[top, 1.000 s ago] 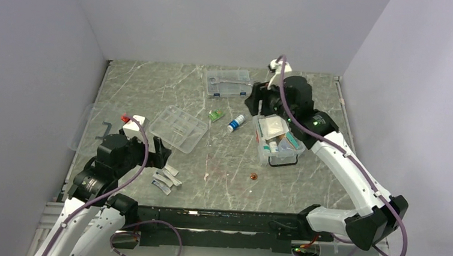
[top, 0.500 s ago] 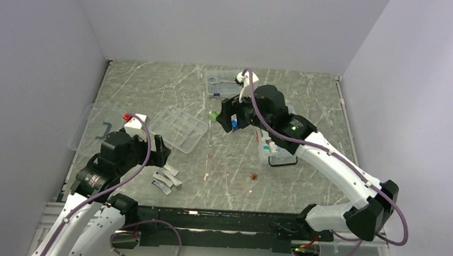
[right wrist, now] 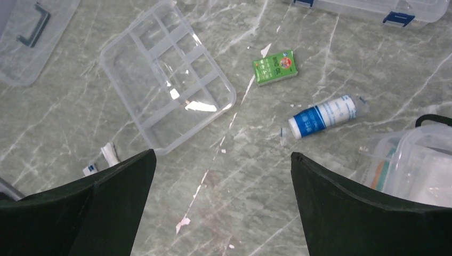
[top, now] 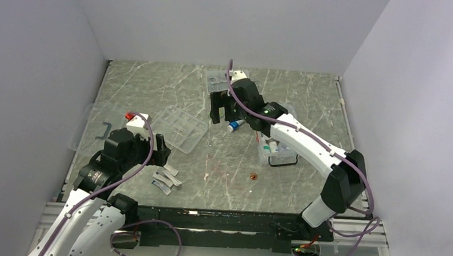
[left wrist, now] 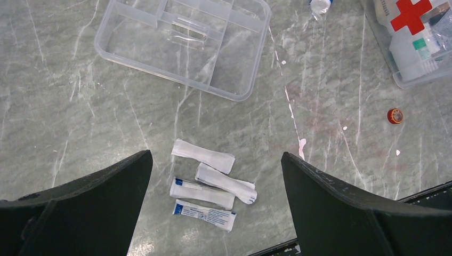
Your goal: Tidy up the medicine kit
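Your medicine kit box [top: 278,148], red cross on its wall, sits to the right of centre with a few items already inside. Its black-handled lid [top: 94,129] lies at the far left edge, and the divided tray [top: 179,128] rests empty between them, just right of the lid.

Your right gripper [right wrist: 221,154] hangs with its jaws spread wide and nothing in them, above the bare marble between the tray and the box. Your left gripper [left wrist: 216,154] is likewise spread and empty, over the near-left items.

I judge you are at the gathering step, collecting loose pieces. The blue-and-white bottle [right wrist: 324,116] lies on its side just left of the box, with the green packet [right wrist: 275,67] just beyond it. Go down to the green packet, and set the jaws across it. The white sachets [left wrist: 205,186] under your left gripper lie flat and close together, so take one at an edge. The red cap [left wrist: 395,115] waits near the box.
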Controlling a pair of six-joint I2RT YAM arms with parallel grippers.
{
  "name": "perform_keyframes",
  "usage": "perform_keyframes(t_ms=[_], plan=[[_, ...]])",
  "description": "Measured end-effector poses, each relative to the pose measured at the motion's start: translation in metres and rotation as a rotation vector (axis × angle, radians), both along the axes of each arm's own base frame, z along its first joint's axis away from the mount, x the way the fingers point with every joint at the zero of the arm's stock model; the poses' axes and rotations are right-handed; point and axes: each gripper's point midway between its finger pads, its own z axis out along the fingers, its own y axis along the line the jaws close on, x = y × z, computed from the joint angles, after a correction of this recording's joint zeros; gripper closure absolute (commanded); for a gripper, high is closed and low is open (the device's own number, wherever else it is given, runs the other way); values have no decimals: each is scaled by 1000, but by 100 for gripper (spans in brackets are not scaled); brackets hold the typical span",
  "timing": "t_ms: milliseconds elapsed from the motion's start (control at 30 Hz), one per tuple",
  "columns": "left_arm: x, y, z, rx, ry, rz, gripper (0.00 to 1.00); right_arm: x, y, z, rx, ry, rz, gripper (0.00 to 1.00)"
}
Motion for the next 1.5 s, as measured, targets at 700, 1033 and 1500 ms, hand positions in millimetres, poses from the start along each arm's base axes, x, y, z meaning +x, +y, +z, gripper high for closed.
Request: perform_keyframes(t_ms=[700,1033,1500], plan=[[2,-3,-8,9,38,-9,1,41,13,-88,20,284,-412,17],[1,-6,-10,3,54,-27,1,57,-7,-106,11,299,-704,20],[0,-8,-11,1,57,-35,2,70,-17,-144,-85,323,-880,18]])
